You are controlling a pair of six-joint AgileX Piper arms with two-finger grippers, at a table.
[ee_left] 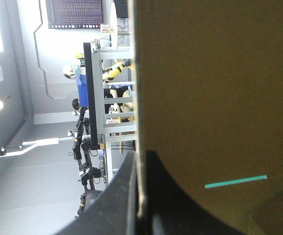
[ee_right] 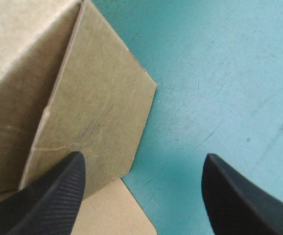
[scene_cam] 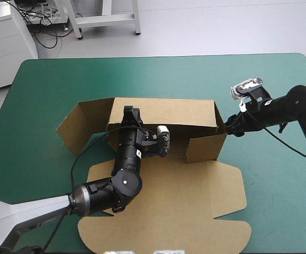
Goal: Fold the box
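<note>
Nothing legible is appearing in any view, the box included. A white label is showing on the left arm, left of the high view's centre, with print too small to read.

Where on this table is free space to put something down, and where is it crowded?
Widest bare teal-green cover lies right of the box, toward the table's near edge. A free strip runs between the box's back wall and the far edge. Crowded: the back wall, gripped by the left claw, and the right corner, by the open right claw.
</note>
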